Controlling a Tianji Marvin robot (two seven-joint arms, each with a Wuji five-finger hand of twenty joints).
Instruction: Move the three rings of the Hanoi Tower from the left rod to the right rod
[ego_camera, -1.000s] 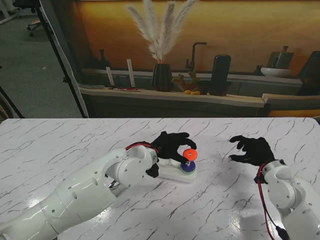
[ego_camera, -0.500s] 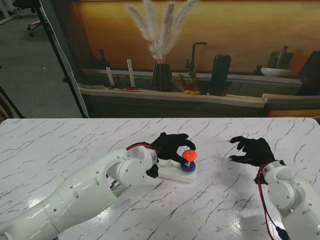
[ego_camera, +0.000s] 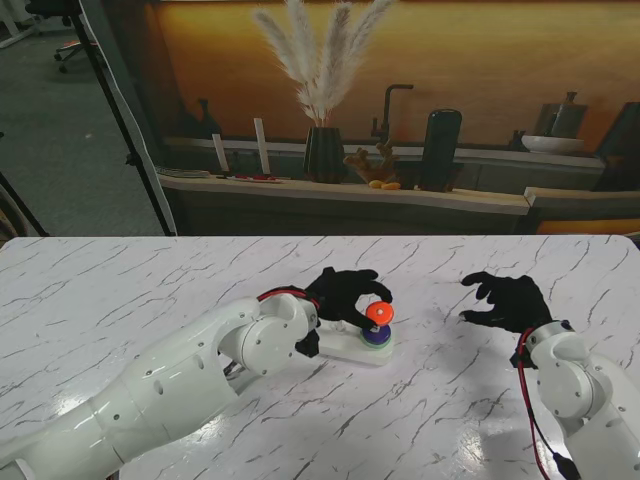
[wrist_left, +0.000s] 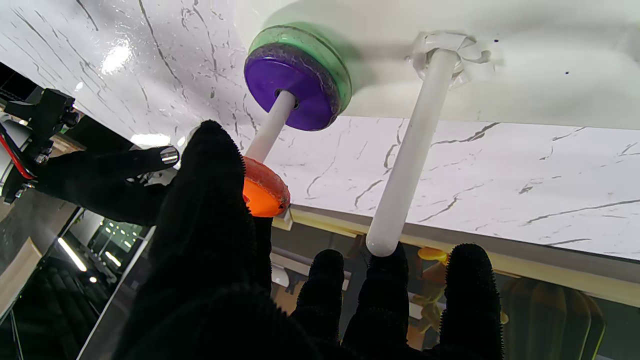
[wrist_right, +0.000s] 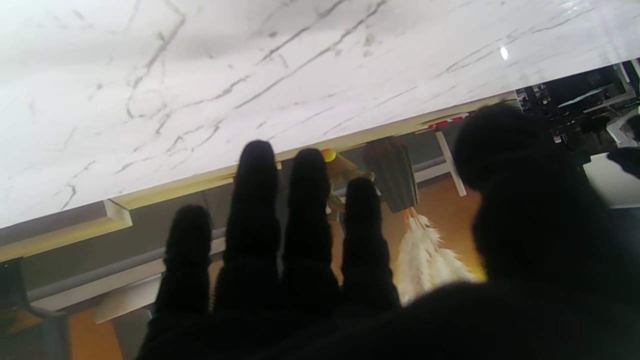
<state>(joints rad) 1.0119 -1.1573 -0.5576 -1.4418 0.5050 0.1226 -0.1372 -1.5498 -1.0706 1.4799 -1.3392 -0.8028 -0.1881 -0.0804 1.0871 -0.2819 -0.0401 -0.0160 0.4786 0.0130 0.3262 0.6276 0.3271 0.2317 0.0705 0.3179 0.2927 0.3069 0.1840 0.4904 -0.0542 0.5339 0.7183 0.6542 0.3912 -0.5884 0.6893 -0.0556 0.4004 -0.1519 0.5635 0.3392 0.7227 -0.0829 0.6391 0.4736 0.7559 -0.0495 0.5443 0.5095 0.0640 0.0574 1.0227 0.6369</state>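
Orange ring (ego_camera: 379, 312) sunk lower on right rod (wrist_left: 272, 131) than a second ago, left hand (ego_camera: 343, 292) still pinching it above purple ring (wrist_left: 290, 95). Last ring nearly home. Right hand (ego_camera: 506, 300) idle, open.

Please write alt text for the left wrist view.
The gloved left hand holds an orange ring near a rod's top, over purple and green rings. A bare rod stands beside it on the white base.

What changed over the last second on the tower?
The left hand lowered the orange ring slightly down the right rod toward the purple ring, still gripping it. The right hand, base and stacked rings stayed put.
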